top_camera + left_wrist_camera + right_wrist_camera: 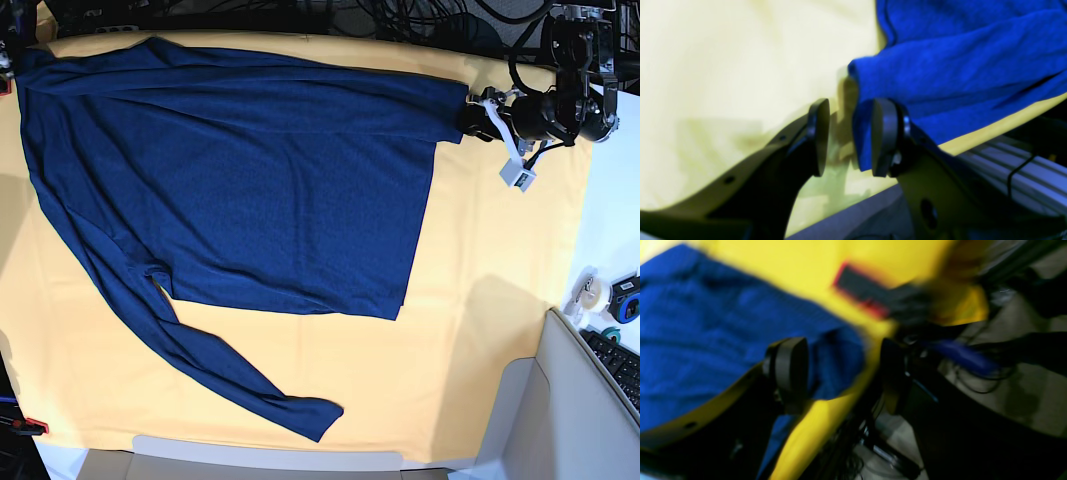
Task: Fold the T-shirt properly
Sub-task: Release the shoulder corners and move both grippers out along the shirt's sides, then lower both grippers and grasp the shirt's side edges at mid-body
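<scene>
Since the T-shirt (240, 170) is soft, limp knit, it will sag and drag, so pinch hems or cuffs, like the near sleeve end. It lies flat on the yellow cloth (480, 300). At the far corners, the left gripper (846, 136) is spread beside a fold; the right gripper (840, 373) is spread around an edge.

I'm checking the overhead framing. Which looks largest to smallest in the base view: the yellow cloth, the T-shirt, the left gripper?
1. yellow cloth, spanning nearly the whole view
2. T-shirt
3. left gripper, far smaller, at the shirt's corner
</scene>
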`<state>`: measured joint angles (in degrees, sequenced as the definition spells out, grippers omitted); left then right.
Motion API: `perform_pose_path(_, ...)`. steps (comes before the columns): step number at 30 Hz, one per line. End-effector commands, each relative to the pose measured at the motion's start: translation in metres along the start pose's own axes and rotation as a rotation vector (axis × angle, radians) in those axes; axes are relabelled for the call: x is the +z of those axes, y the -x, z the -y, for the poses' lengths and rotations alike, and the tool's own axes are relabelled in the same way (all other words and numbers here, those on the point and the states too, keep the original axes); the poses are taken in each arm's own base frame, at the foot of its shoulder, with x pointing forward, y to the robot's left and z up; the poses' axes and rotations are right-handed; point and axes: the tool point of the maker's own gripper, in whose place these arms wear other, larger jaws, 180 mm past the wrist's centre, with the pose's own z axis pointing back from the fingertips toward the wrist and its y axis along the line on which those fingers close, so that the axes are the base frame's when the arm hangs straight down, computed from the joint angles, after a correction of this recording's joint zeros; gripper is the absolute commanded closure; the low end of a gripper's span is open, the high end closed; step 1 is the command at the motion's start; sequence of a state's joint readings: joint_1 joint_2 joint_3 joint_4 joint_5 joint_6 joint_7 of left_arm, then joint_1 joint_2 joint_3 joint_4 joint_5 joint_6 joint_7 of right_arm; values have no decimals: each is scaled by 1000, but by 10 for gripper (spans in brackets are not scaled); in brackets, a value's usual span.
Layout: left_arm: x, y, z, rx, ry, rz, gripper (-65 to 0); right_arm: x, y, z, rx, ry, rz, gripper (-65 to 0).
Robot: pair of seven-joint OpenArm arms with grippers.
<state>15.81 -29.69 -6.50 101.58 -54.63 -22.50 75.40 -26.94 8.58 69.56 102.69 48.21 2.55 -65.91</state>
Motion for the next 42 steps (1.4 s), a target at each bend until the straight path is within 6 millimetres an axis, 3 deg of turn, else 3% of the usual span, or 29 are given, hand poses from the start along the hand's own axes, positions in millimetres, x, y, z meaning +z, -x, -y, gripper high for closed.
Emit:
perform_pose_path(1,8,-10,-1,-25,-4,27,-211,10,-27,0,34,6,73,-338)
perform_pose_path(5,9,-18,-1,-32,-7,46,-211,25,-63,-3,47,8,183,-338)
perform_pose_path(10,16,-48,-2,-63,-13,112,-211,25,-91,-59,57,-128,293,-338)
perform_pose_path(14,27,-88,-3,-107,-31,200,-211,-3,-88,-126,59,-287,264,-339)
perform_pose_path(18,44,-137,-5,-143,-49,305,-211,-49,-77,-188,145,-405,178,-339)
perform_pose_path(22,46,-170,-35,-54,-52,340,-216,-81,-71,-237,254,-489,113,-339)
perform_pose_path(26,33,-201,-64,99,-5,387,-245,-96,-84,-276,329,-545,92,-339)
perform_pose_path(30,15,-227,-71,183,47,396,-250,-102,-96,-301,401,-543,86,-338)
perform_pose_path(34,-21,-243,-65,229,85,364,-250,-102,-103,-317,447,-536,118,-338)
perform_pose_path(42,-70,-254,-44,322,147,348,-251,-107,-91,-317,479,-520,103,-338)
